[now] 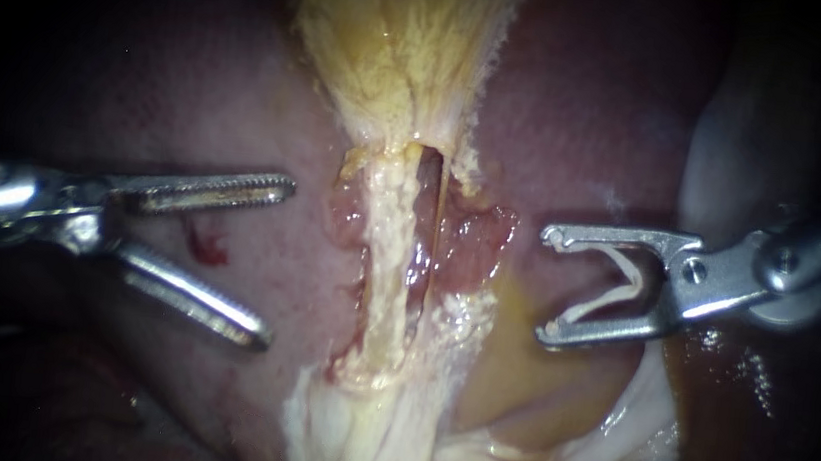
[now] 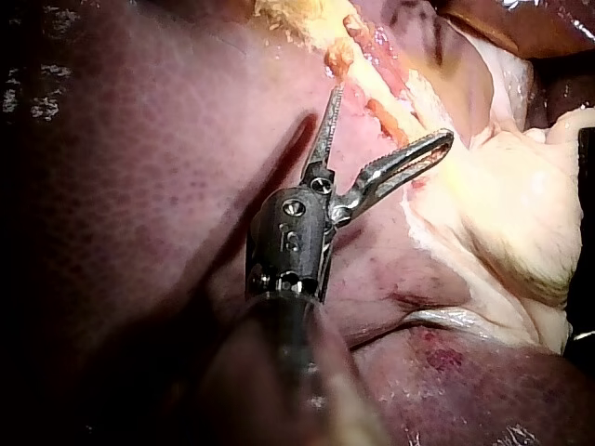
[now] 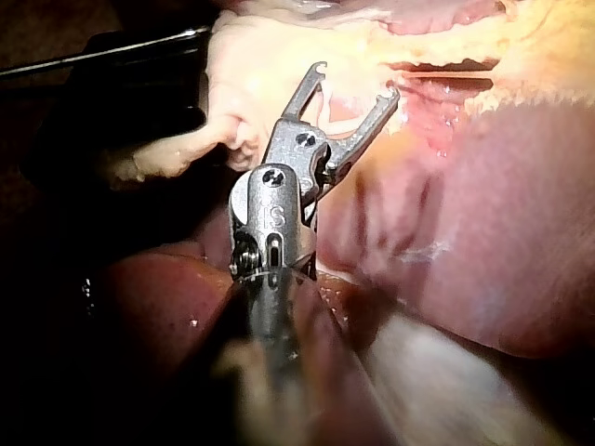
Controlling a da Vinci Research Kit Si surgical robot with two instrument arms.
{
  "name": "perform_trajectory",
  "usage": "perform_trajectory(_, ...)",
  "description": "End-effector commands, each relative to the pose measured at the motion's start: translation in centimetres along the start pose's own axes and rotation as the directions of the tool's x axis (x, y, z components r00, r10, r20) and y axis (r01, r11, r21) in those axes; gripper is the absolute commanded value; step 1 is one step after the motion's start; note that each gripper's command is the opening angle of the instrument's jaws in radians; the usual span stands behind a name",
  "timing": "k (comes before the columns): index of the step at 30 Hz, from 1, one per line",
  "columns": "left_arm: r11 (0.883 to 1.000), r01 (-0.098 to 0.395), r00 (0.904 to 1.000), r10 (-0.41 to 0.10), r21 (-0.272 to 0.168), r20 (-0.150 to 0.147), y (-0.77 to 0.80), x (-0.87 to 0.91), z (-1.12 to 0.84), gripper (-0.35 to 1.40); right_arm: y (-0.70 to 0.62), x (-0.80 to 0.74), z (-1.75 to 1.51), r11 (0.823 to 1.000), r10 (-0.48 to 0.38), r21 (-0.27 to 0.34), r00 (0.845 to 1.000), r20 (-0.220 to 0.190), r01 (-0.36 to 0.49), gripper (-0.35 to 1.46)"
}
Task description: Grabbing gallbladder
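The left instrument (image 1: 277, 263) gapes wide, empty, near the gallbladder (image 1: 399, 39). The right instrument (image 1: 546, 286) grips a white clip (image 1: 632, 272) (shafts cut off).

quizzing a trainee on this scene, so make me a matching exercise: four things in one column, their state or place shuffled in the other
Things:
1. silver left instrument with a serrated tool
2. silver right instrument
3. pale yellow gallbladder
4. dark red liver

States or places:
a. its tool holds a white V-shaped clip
b. bears a small red spot near the left instrument
c. its tool is open, gripping nothing
d. top middle of the endoscope view, touched by neither instrument

Pairs: 1-c, 2-a, 3-d, 4-b
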Motion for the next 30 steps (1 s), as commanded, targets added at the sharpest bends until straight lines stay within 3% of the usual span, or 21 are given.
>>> perform_trajectory(1,1.000,0.000,1.0000,0.000,0.000,0.000,0.00,0.00,0.00,0.96,0.00,0.00,0.00,1.000,0.000,0.000,1.000,0.000,0.000,0.48)
perform_trajectory(13,1.000,0.004,1.0000,-0.004,-0.011,0.001,0.14,-0.06,0.07,0.96,-0.01,0.01,0.00,1.000,-0.001,0.001,1.000,0.000,0.001,0.48)
perform_trajectory(25,0.998,0.013,0.9999,-0.013,-0.060,0.004,0.44,-0.16,0.49,0.91,-0.01,0.01,0.00,1.000,-0.001,0.001,1.000,0.000,0.001,0.48)
perform_trajectory(30,0.996,0.014,0.9999,-0.014,-0.086,0.006,0.54,-0.16,0.58,0.84,-0.01,0.01,0.01,1.000,-0.001,0.001,1.000,0.000,0.001,0.48)
